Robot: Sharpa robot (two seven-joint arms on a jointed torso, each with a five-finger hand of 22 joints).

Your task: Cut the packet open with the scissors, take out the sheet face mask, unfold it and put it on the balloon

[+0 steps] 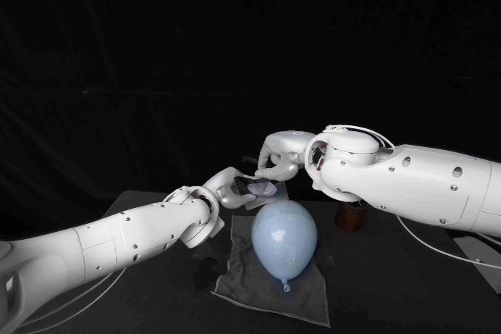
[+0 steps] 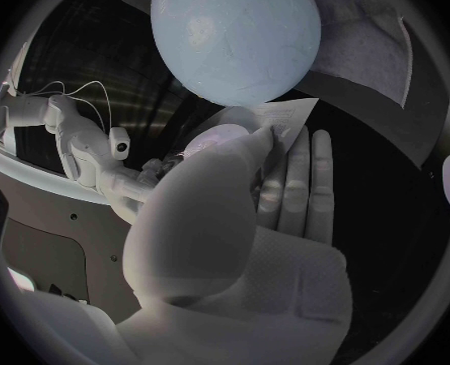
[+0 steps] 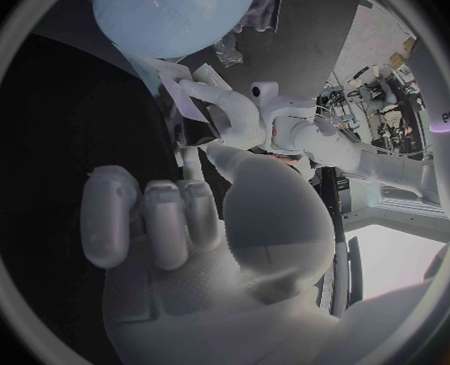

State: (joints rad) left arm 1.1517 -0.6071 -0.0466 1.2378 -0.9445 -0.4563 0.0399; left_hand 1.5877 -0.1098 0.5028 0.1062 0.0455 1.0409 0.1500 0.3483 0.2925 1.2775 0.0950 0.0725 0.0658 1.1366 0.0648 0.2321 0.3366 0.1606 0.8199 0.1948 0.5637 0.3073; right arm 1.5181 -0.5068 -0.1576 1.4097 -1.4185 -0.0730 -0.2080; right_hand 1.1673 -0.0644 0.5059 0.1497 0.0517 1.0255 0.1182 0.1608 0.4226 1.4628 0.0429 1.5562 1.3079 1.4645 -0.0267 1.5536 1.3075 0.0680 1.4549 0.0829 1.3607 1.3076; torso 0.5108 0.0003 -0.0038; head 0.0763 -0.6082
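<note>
head view: our left hand (image 1: 224, 190) reaches in from the left, pinching the packet (image 1: 263, 191) just beyond the balloon (image 1: 284, 236); our right hand (image 1: 276, 160) curls down over it, whether gripping we cannot tell. the balloon lies on a cloth (image 1: 266, 294).

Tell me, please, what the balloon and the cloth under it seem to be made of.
The balloon looks like thin latex: smooth, faintly glossy, with soft highlights and a knotted neck. The cloth beneath it seems a grey fabric, matte, perhaps felt or towelling: it lies limp with wrinkles and a fine surface texture.
</note>
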